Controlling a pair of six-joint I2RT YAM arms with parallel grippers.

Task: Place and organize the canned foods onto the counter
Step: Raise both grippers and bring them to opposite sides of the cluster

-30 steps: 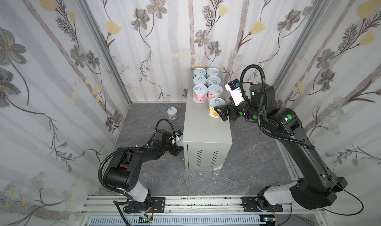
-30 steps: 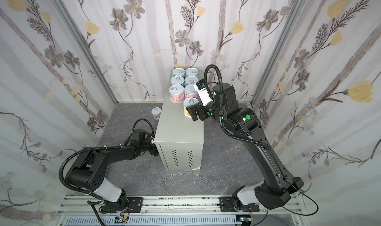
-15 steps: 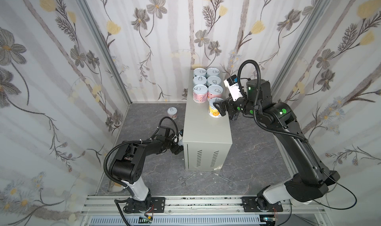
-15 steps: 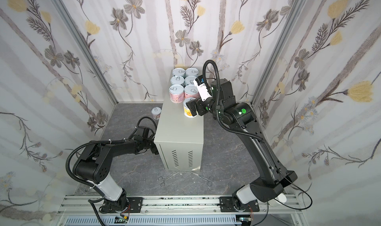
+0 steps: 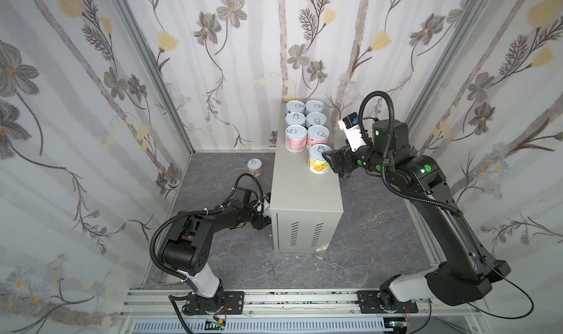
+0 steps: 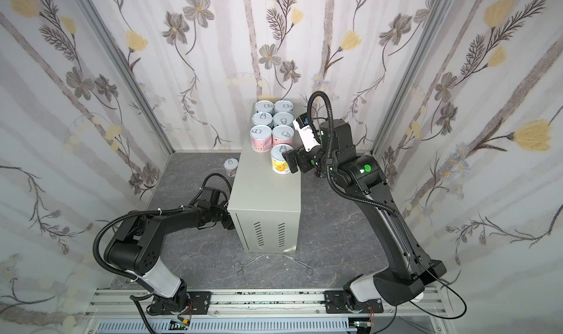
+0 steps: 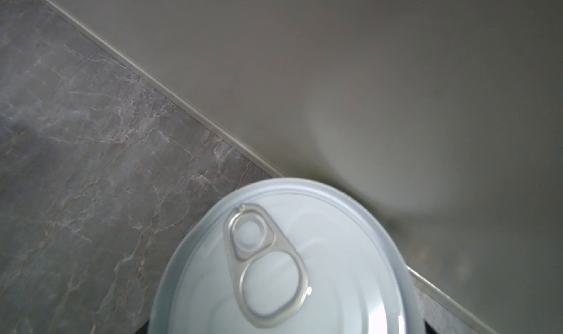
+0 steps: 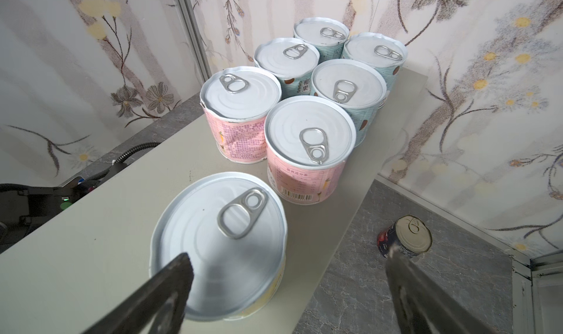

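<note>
Backing out, the wide-open right gripper could nudge the yellow can; left gripper grip on its can unclear.

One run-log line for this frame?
counter: seven cans | right gripper: open, beside yellow can | left gripper: at floor can, grip unclear

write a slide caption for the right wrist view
Open right gripper just beside yellow can on the counter, six cans grouped beyond.

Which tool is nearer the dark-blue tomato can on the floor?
Right. The right tool sits on the counter edge just above the dark-blue tomato can; the left tool is across the grey metal counter.
</note>
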